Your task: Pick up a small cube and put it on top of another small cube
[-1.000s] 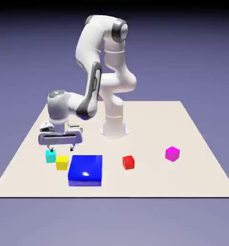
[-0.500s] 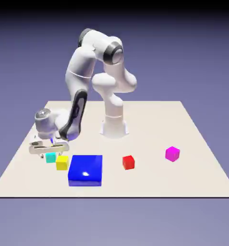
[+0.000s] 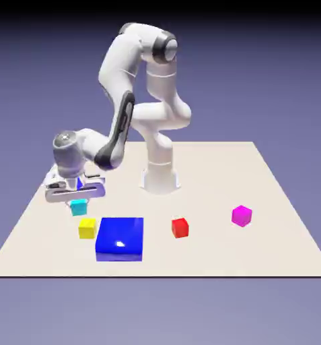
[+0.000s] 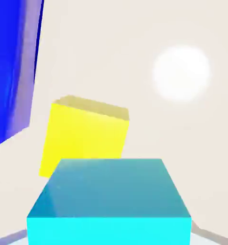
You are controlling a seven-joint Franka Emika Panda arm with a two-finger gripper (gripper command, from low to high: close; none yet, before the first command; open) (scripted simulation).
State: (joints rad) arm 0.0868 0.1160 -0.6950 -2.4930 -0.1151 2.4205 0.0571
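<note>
Exterior view: gripper [image 3: 77, 200] clamped on cyan cube [image 3: 78, 207], lifted clear above table [image 3: 270, 202], near yellow cube [image 3: 87, 228].

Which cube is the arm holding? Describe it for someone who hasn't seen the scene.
Start at the flat blue block near the table's front. Up and toward the exterior view's left, the end effector grips the small cyan cube, the only cube off the table.

Pale beige table [image 3: 270, 202] against a plain blue-violet backdrop [image 3: 270, 67], evenly lit.
</note>
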